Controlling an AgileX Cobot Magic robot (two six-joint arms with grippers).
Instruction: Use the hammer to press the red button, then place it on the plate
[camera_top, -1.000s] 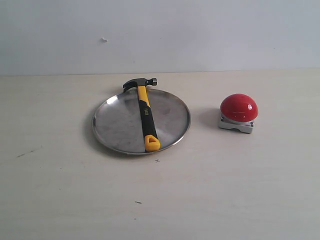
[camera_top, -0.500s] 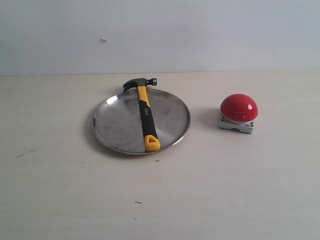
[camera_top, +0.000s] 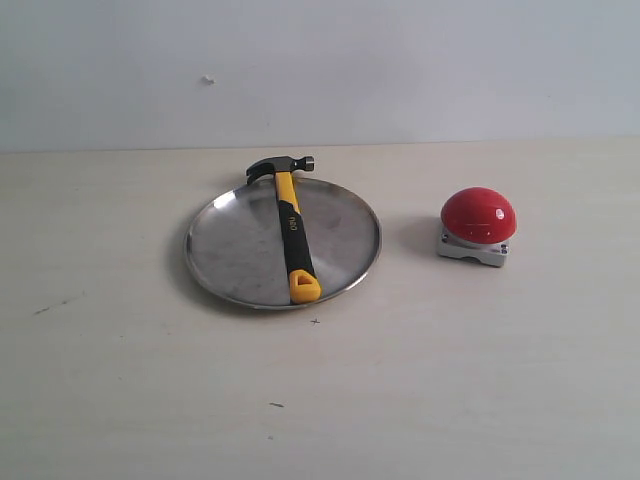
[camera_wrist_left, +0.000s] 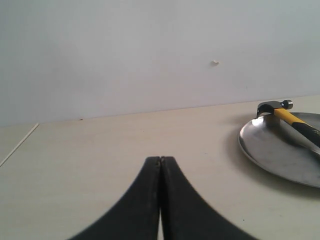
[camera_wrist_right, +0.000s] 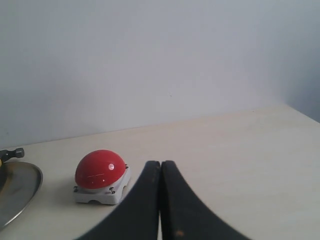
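The hammer lies across the steel plate, its dark head over the far rim and its yellow end over the near rim. To the right on the table stands the red button on its grey base. No arm shows in the exterior view. In the left wrist view my left gripper is shut and empty, well away from the plate and hammer. In the right wrist view my right gripper is shut and empty, with the red button a short way off.
A pale wooden table runs back to a plain white wall. A few small dark specks mark the table surface near the front.
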